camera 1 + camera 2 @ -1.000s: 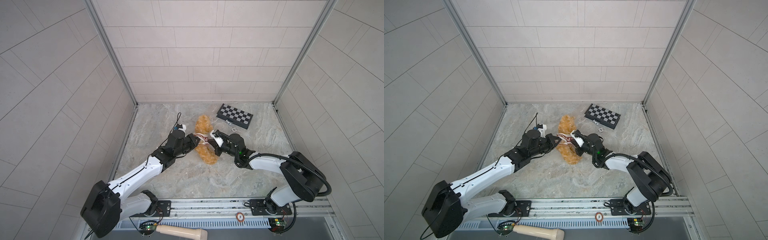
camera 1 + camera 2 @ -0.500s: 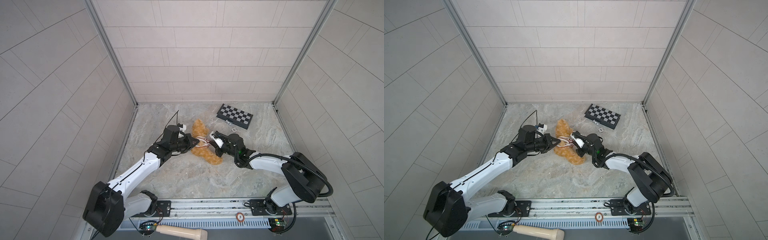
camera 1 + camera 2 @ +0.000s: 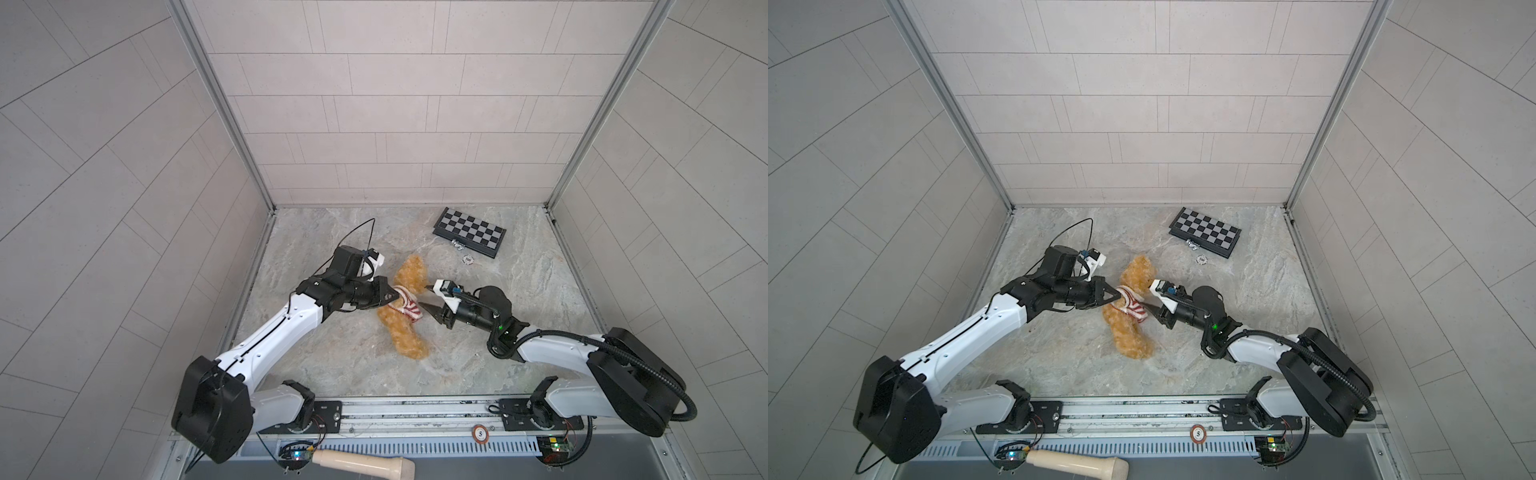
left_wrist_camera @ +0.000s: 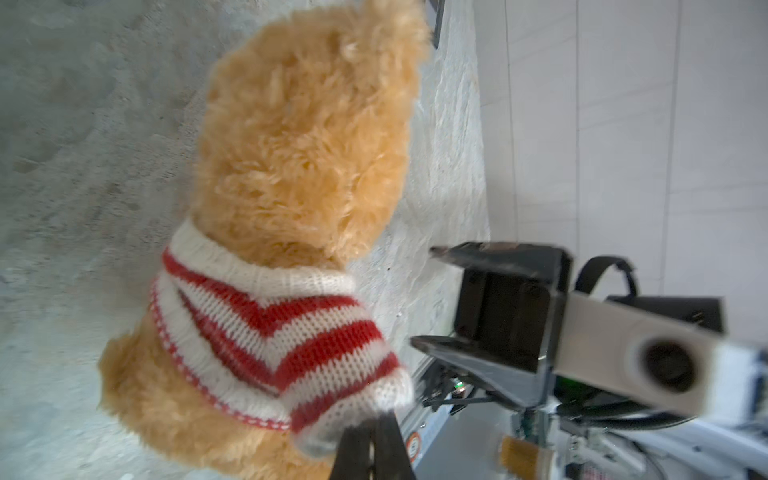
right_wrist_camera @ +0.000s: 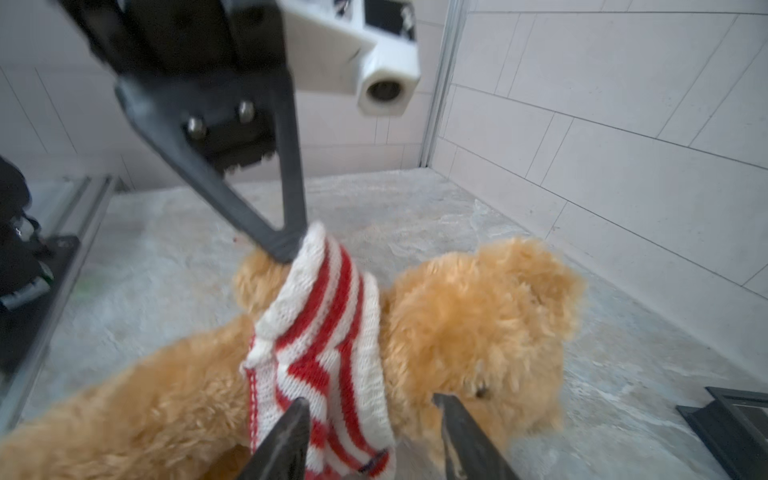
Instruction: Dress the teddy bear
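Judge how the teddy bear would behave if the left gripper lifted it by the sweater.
Probably floppy: the teddy bear lies limp on the table. The knit sweater, pinched by the left gripper, may stretch or ride up rather than lift it.

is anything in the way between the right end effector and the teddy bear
Nothing visible. The right end effector is open right beside the teddy bear, at its striped sweater, no object between. The left end effector pinches the sweater's far side.

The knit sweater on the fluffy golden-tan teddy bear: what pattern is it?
Knit sweater: red-and-white stripes, best in the left wrist view.
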`<state>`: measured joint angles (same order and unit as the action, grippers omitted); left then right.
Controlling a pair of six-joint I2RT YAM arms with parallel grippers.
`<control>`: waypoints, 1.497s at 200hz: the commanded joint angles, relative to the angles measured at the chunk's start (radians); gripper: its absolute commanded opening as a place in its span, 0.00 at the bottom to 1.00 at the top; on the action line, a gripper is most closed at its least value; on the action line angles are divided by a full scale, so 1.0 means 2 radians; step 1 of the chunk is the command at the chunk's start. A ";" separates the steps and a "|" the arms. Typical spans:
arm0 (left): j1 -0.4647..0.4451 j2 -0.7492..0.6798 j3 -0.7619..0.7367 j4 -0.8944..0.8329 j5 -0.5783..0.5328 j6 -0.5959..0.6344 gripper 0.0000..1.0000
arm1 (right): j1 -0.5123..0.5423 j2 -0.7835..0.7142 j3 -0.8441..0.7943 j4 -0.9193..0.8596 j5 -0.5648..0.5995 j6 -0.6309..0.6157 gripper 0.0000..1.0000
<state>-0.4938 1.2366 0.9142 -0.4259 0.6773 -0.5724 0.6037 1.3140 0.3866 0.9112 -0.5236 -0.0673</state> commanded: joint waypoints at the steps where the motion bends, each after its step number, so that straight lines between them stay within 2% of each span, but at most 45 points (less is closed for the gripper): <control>1: -0.032 0.001 0.056 -0.079 -0.014 0.149 0.00 | -0.024 -0.003 0.002 0.079 -0.071 0.075 0.64; 12: -0.044 -0.004 0.074 -0.095 -0.017 0.182 0.00 | -0.030 -0.002 0.013 0.072 -0.107 0.080 0.67; 26: -0.048 -0.012 0.085 -0.097 -0.003 0.204 0.00 | -0.027 -0.014 0.026 0.032 -0.125 0.043 0.68; 35: -0.050 -0.016 0.093 -0.104 0.000 0.218 0.00 | -0.023 -0.027 0.031 0.002 -0.113 0.008 0.68; 44: -0.051 -0.017 0.105 -0.121 -0.004 0.240 0.00 | -0.023 -0.037 0.033 -0.027 -0.073 -0.021 0.68; 53: -0.052 -0.018 0.116 -0.135 -0.010 0.257 0.00 | -0.025 -0.046 0.036 -0.043 -0.041 -0.034 0.68; 71: -0.054 -0.021 0.137 -0.153 -0.011 0.281 0.00 | -0.030 -0.052 0.054 -0.073 -0.017 -0.038 0.72; 89: -0.058 -0.019 0.154 -0.160 -0.026 0.295 0.00 | -0.019 -0.065 0.067 -0.098 -0.031 -0.057 0.73; 113: -0.050 0.000 0.167 -0.156 -0.028 0.270 0.00 | -0.003 -0.103 0.033 -0.052 -0.059 -0.070 0.71; 122: -0.048 0.009 0.169 -0.150 -0.019 0.254 0.00 | 0.002 -0.112 0.033 -0.061 -0.077 -0.073 0.67; 129: -0.048 0.014 0.169 -0.145 -0.011 0.244 0.00 | 0.009 -0.118 0.038 -0.079 -0.090 -0.083 0.60; 144: -0.048 0.015 0.164 -0.131 0.005 0.237 0.00 | 0.027 -0.123 0.045 -0.119 -0.092 -0.107 0.52; 165: -0.048 0.008 0.159 -0.135 0.004 0.248 0.00 | 0.033 -0.107 0.056 -0.125 -0.094 -0.123 0.45; 196: -0.051 0.000 0.159 -0.135 0.018 0.251 0.00 | 0.043 -0.081 0.092 -0.207 -0.099 -0.183 0.41; 213: -0.053 -0.002 0.164 -0.140 0.021 0.256 0.00 | 0.044 -0.074 0.093 -0.199 -0.083 -0.186 0.31; 233: -0.053 0.001 0.169 -0.147 0.022 0.262 0.00 | 0.048 -0.064 0.103 -0.186 -0.081 -0.183 0.25; 248: -0.053 0.003 0.172 -0.151 0.022 0.265 0.00 | 0.055 -0.054 0.111 -0.189 -0.066 -0.186 0.17; 268: -0.053 -0.003 0.174 -0.155 0.023 0.268 0.00 | 0.056 -0.048 0.113 -0.193 -0.033 -0.181 0.00; 299: -0.053 -0.013 0.178 -0.171 0.020 0.276 0.00 | 0.055 -0.032 0.110 -0.194 0.059 -0.162 0.00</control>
<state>-0.5957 1.2579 1.2247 -0.7616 0.6708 -0.0551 0.7155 1.2198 0.5964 0.5331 -0.5694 -0.3878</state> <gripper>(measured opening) 0.049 0.044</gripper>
